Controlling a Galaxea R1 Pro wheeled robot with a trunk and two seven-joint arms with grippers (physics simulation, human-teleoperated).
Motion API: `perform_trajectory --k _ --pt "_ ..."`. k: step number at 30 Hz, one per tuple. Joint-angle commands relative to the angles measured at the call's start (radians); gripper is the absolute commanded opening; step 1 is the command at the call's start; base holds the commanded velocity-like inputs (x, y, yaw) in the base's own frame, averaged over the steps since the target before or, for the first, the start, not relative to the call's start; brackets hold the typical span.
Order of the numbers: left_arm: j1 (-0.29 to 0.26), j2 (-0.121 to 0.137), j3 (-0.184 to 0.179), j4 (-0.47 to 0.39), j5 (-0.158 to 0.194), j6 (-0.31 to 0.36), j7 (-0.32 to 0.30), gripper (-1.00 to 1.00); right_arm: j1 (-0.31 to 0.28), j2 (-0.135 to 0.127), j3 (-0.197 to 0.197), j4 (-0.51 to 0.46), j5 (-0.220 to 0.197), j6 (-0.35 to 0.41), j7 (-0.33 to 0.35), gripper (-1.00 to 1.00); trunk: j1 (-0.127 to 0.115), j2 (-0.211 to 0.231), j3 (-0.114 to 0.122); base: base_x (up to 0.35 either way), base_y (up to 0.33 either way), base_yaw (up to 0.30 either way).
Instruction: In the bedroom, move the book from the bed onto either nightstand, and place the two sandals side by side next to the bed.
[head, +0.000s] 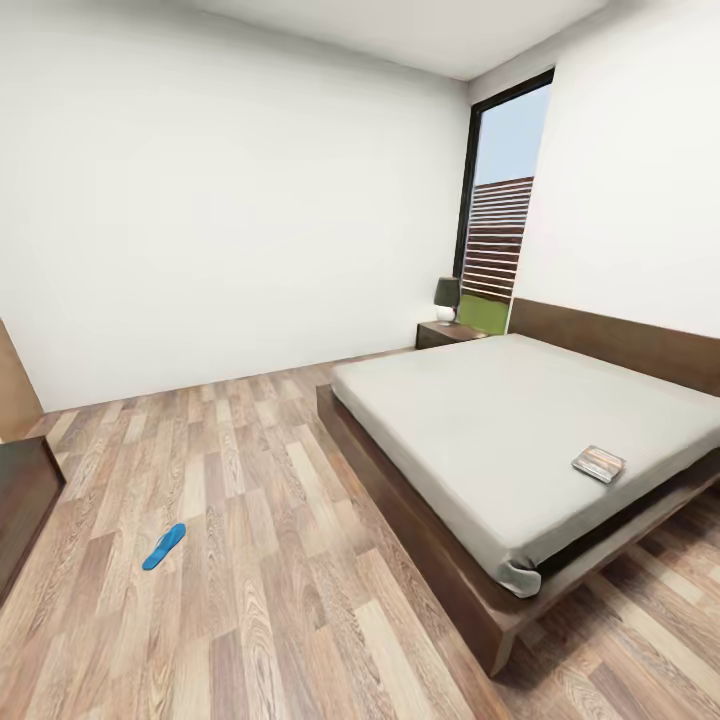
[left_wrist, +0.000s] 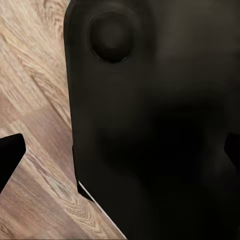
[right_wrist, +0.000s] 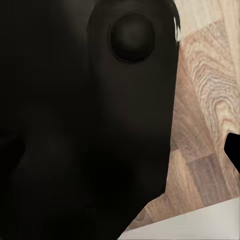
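Left pincer (left_wrist: 120, 155) and right pincer: aperture indeterminate, nothing visibly held, as the thin dark orange-banded paperback book (head: 598, 464) lies near the grey-beige mattress bed's (head: 480, 420) long side edge, one bright blue flip-flop sandal (head: 163, 546) on the wood-plank floor (head: 280, 600).

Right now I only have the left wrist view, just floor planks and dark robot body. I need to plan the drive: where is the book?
Observer: The book lies flat on the bed, near the mattress edge at the head view's right.
Operator: Any sandal in sight?
Observer: One blue sandal lies on the wood floor at the head view's left, well apart from the bed.
Operator: And a nightstand?
Observer: A nightstand bearing a lamp stands at the headboard end, by the window, on the bed's side opposite the book.
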Motion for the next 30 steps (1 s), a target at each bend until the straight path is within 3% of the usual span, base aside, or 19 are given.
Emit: perform_trajectory --k 1,15,23,30 --pt "-0.002 -0.002 0.0 -0.006 0.005 -0.006 -0.002 1.0 -0.005 -0.002 -0.002 -0.004 -0.001 -0.006 0.006 1.0 0.0 0.0 0.0 0.0 0.0 0.0" --pt "-0.002 -0.003 0.0 -0.043 0.005 0.016 -0.002 1.0 -0.005 0.0 0.001 -0.005 0.0 0.042 -0.063 1.0 0.0 0.0 0.0 0.0 0.0 0.0" --pt "-0.002 0.001 0.001 -0.066 0.003 -0.002 -0.002 1.0 -0.005 -0.002 0.001 -0.022 0.001 0.035 -0.064 1.0 0.0 0.0 0.0 0.0 0.0 0.0" --pt "-0.002 0.028 0.001 -0.105 0.003 -0.042 -0.002 1.0 -0.005 -0.003 0.001 -0.062 0.003 -0.004 -0.064 1.0 0.0 0.0 0.0 0.0 0.0 0.0"
